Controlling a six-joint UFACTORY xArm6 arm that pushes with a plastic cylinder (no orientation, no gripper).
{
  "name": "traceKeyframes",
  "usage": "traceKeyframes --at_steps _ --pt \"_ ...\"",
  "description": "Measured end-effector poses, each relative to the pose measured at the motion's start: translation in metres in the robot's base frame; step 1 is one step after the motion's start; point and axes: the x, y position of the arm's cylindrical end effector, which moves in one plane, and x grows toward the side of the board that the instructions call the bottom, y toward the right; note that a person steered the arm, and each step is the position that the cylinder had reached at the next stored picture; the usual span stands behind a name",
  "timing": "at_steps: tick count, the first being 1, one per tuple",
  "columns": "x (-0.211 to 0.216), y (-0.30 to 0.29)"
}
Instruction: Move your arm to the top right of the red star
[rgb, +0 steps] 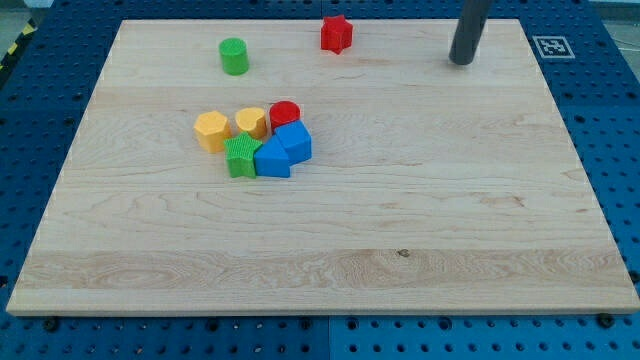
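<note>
The red star (337, 33) sits near the view's top edge of the wooden board (400, 220), a little right of centre. My tip (461, 61) touches the board well to the right of the red star and slightly lower in the view. The rod rises out of the top of the view. Nothing touches the star.
A green cylinder (234, 56) stands at the top left. A cluster sits left of centre: yellow hexagon (211, 130), second yellow block (251, 122), red cylinder (285, 114), green block (242, 157), two blue blocks (272, 159) (294, 141). A marker tag (551, 46) lies off the board's top right corner.
</note>
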Motion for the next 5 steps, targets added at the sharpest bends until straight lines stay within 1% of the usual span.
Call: traceKeyframes --at_steps 1,2,3,5 --pt "-0.038 0.029" --pt "-0.077 0.034" --pt "-0.08 0.03" --pt "-0.079 -0.063"
